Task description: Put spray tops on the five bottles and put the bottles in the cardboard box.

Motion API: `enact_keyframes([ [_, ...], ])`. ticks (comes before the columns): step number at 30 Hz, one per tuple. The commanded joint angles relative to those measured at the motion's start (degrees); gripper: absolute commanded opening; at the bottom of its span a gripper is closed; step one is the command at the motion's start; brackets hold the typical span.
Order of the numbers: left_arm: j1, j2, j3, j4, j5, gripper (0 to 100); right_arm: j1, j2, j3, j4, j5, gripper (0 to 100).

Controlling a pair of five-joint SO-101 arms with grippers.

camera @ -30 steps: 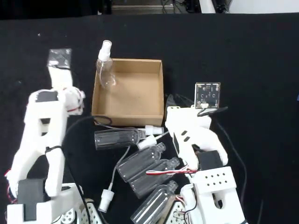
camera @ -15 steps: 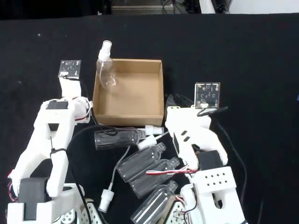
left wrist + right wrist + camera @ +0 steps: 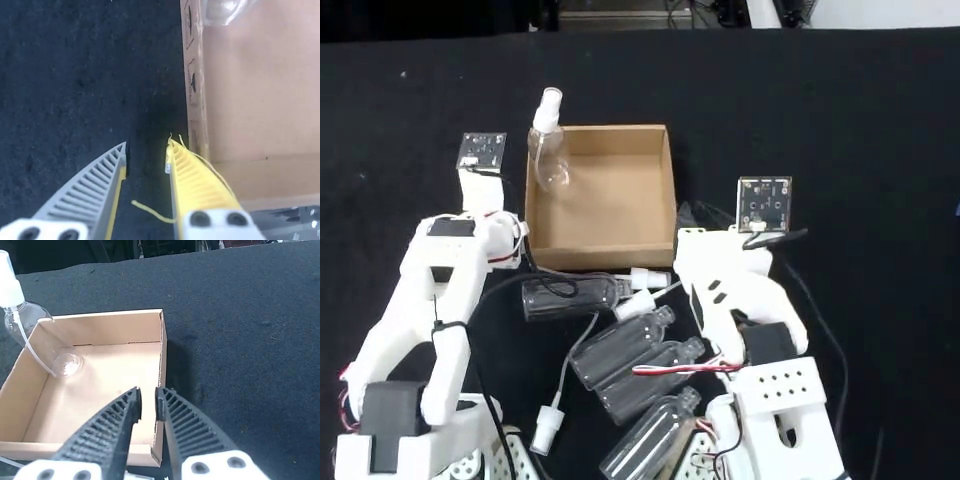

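Observation:
The cardboard box [image 3: 600, 205] sits open at mid table. One clear bottle [image 3: 548, 150] with a white spray top stands in its far left corner; it also shows as the bottle [image 3: 20, 315]. Several uncapped clear bottles [image 3: 620, 345] lie in front of the box, with a loose spray top [image 3: 548, 425] and two more spray tops [image 3: 645, 290] among them. My left gripper [image 3: 146, 147] is open and empty, low beside the outside of the box's left wall [image 3: 195, 100]. My right gripper [image 3: 148, 395] hangs shut and empty above the box's near right corner [image 3: 157, 440].
Black cloth covers the table [image 3: 840, 120], with free room to the right of and behind the box. The left arm [image 3: 435, 290] and right arm [image 3: 735, 285] flank the pile of bottles. Cables [image 3: 670, 368] cross the bottles.
My left arm has swung right, up against the box's left wall, and the box with its bottle has shifted slightly right. The right arm has stayed still.

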Motion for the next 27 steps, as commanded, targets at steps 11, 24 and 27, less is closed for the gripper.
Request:
enact_keyframes([
  [11, -5.58, -1.05, -23.69, 39.56, -23.30, 13, 1.41, -2.15, -1.10, -1.93, 0.53, 5.7],
  [24, 9.80, -16.26, -19.56, 46.59, -34.20, 24, 1.58, -2.24, -1.10, -1.85, 0.53, 5.7],
  [27, 14.20, -18.64, -15.25, 45.54, -38.59, 24, 1.58, -2.24, -1.10, -1.85, 0.53, 5.7],
])
